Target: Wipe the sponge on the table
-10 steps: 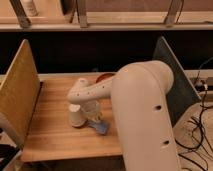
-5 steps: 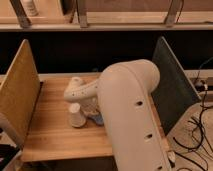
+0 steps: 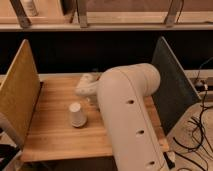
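Note:
My gripper [image 3: 89, 89] hangs over the back middle of the wooden table [image 3: 50, 137], at the end of the big white arm [image 3: 127, 115] that fills the centre of the camera view. The arm's bulk covers the lower part of the gripper. No sponge shows anywhere; the table surface right under and behind the gripper is hidden by the arm. A small white paper cup [image 3: 76, 114] stands upside down on the table, just in front and to the left of the gripper, apart from it.
A yellow upright panel [image 3: 20, 95] walls the table's left side and a dark green one [image 3: 172, 82] its right side. Cables [image 3: 197, 132] trail on the floor at the right. A shelf rail [image 3: 100, 25] runs along the back.
The gripper has moved back toward the table's far side, away from the cup. The blue sponge seen under it earlier is now out of sight behind the arm.

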{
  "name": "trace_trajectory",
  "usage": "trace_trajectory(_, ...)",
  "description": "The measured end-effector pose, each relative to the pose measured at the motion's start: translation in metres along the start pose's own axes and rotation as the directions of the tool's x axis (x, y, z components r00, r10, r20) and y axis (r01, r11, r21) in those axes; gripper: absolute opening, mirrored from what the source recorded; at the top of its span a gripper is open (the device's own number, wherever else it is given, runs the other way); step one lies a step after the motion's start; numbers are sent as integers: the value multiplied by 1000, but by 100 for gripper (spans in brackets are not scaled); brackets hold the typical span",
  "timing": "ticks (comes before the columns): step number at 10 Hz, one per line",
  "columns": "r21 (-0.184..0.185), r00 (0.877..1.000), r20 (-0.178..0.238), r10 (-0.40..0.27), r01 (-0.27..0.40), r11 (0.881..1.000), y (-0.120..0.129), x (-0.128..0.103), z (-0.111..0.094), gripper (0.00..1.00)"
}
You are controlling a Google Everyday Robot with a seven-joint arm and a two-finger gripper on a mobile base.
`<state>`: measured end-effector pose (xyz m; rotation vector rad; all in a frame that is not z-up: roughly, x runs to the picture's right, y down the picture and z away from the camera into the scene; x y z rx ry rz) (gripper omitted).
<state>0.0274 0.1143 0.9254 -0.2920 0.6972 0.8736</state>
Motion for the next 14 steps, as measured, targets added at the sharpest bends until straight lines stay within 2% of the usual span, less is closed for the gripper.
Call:
trace_trajectory(3, -3, 992, -27, 125, -125, 992, -45, 13, 7, 10)
trace_trajectory(4, -38, 987, -34, 159, -160, 986, -51, 21, 3, 19)
trace_trajectory(5, -81, 985, -40, 167, -170, 982, -47, 29, -1, 30)
trace_trajectory(7, -174, 988, -54, 143, -151, 973, -27, 40, -10, 49)
trace_trajectory(8, -236, 990, -61, 124, -135, 962, -14, 46, -13, 60)
trace_trajectory(9, -305, 992, -62, 106, -120, 945, -1, 49, -17, 70)
trace_trajectory(10, -359, 994, -49, 96, -108, 927, 7, 49, -24, 76)
trace_trajectory(11, -394, 995, -37, 94, -101, 913, 9, 49, -29, 78)
trace_trajectory(12, -441, 994, 0, 110, -99, 892, 3, 44, -41, 78)
trace_trajectory(14, -493, 985, 54, 163, -116, 862, -17, 37, -58, 78)
